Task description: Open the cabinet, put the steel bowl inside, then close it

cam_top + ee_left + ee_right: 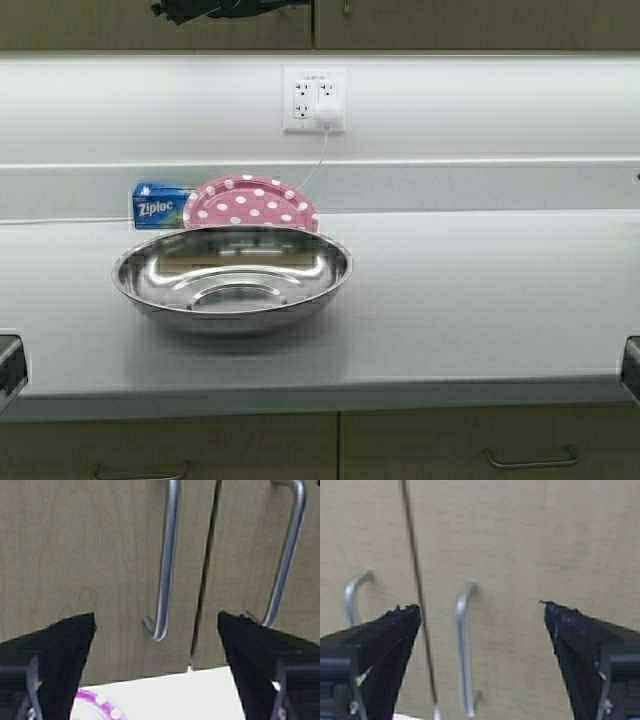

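The steel bowl (232, 275) sits upright on the white counter (480, 300), wide and shiny, with nothing in it. The cabinet (450, 25) hangs above, and both its doors are closed. My left gripper (228, 8) is raised in front of the left door, only partly in the high view. In the left wrist view that gripper (156, 625) is open, and the left door's bar handle (167, 560) lies between its fingers, untouched. My right gripper (480, 612) is open too, facing the right door's handle (464, 650), still apart from it.
A pink dotted plate (250, 203) leans on the back wall behind the bowl, beside a blue Ziploc box (158, 207). A wall outlet (315, 100) with a plugged-in charger and cord sits above. Drawers with bar handles (530, 460) run under the counter edge.
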Tool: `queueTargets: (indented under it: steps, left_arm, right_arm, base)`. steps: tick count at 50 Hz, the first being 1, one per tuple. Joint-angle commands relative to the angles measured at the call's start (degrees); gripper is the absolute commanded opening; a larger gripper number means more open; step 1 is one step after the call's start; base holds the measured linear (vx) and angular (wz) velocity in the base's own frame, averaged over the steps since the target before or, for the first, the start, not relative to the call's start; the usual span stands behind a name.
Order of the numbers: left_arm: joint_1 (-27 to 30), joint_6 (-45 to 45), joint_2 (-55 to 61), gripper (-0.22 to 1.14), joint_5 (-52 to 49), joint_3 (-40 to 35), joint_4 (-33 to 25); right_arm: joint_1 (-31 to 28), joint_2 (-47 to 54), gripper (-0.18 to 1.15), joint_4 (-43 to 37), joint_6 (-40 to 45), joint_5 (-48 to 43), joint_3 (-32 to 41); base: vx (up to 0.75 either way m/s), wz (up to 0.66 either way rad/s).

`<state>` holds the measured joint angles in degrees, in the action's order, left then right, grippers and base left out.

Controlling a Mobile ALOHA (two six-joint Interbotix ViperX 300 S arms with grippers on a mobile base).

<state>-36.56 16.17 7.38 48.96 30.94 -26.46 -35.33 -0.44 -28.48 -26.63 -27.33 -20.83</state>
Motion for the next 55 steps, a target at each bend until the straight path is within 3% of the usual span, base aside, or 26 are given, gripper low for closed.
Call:
queueTargets:
  steps: [1, 27, 34, 40, 44, 47, 51, 55]
  left_arm:
    - [-0.2, 0.0, -0.6, 1.02, 0.4, -1.7, -0.2]
    - [-0.1, 0.1, 4.7, 1.01, 0.9, -9.4, -1.2]
    - [0.2, 0.1, 6.1, 0.85, 0.9, -10.6, -4.0]
    - [0.1, 0.3, 6.8, 0.45, 0.9, -10.8, -6.5]
    - [0.1, 0.4, 6.5, 0.07, 0.4, -10.3, -6.7]
    - [0.1, 0.1, 5.8, -0.11, -0.4, -9.5, -6.7]
    - [-0.2, -0.3, 4.0, -0.02, -0.9, -7.6, -6.7]
    - [-0.2, 0.0, 1.5, 0.08, -1.4, -5.6, -6.5]
  right_arm:
    - [-0.3, 1.0, 1.04, -1.0, -0.4, -0.3, 2.7]
    - [-0.3, 8.1, 1.03, -1.6, -0.6, -0.3, 9.6]
    - [-0.2, 9.8, 0.97, -2.0, -0.5, -0.3, 10.8]
    - [0.1, 11.1, 0.74, -3.8, -0.5, -0.3, 11.6]
    - [0.3, 11.2, 0.43, -6.2, -0.5, -0.3, 11.5]
    - [0.1, 10.5, 0.19, -7.3, -0.5, -0.3, 10.9]
    - [-0.2, 8.6, -0.05, -7.3, -0.6, -0.1, 8.5]
    - [-0.4, 6.7, 0.01, -7.3, -0.7, -0.1, 6.7]
  base:
    - [0.0, 0.0]
    - [0.0, 0.0]
    - [0.0, 0.0]
    - [-0.01, -0.01]
    - [-0.01, -0.02]
    - [-0.02, -0.03]
    - [-0.02, 0.01]
    - [0.0, 0.02]
